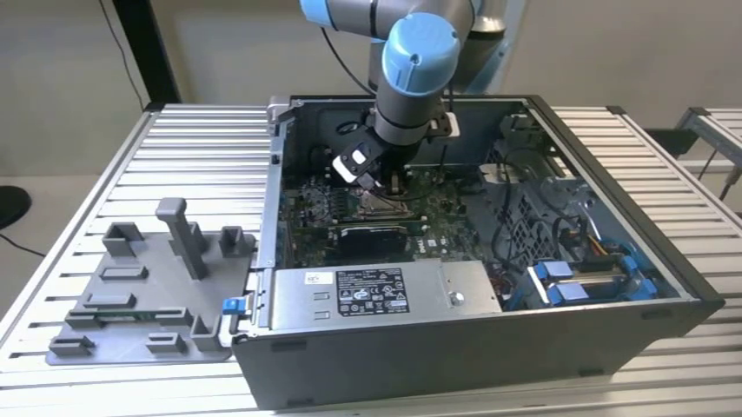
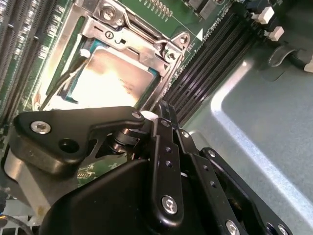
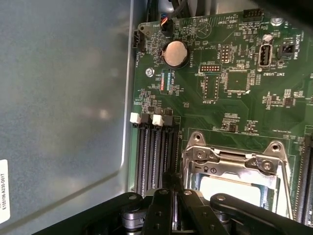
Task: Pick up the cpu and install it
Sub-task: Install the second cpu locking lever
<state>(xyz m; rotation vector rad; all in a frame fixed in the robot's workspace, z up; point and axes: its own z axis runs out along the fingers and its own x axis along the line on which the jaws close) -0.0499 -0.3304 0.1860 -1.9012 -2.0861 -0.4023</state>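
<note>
cpu (image 2: 105, 78) seated in motherboard socket (image 3: 234, 169), silvery top showing in both wrist views, gripper (image 1: 380, 178) just above it, fingers' state cannot tell

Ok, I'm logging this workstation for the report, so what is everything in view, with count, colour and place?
computer case: one, dark grey, open, on the slatted table.
slatted table: one, silver-grey, under everything.
parts tray: one, grey plastic blocks, at the exterior view's left of the case.
power supply: one, silver, labelled, at the case's near edge.
motherboard: one, green, inside the case.
coin battery: one, silver, on the motherboard.
memory slots: black, beside the socket.
socket frame: one, silver metal, on the motherboard.
cpu: one, silvery-white top, lying within the socket frame.
arm: one, grey and light blue, reaching into the case.
gripper: one, black, just above the socket.
</note>
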